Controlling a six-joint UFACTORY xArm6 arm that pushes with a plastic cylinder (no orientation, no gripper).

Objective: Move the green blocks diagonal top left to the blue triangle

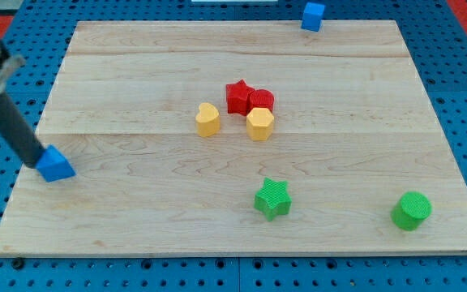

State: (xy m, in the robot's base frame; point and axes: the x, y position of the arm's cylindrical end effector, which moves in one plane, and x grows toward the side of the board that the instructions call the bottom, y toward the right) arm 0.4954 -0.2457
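Observation:
A blue triangle lies near the left edge of the wooden board. My tip touches its left side; the dark rod slants up to the view's top left. A green star sits at the lower middle, far right of the tip. A green cylinder stands at the lower right, further still.
A red star and a red cylinder touch at the centre, with a yellow hexagon just below them and a yellow heart-shaped block to their left. A blue cube sits at the top edge.

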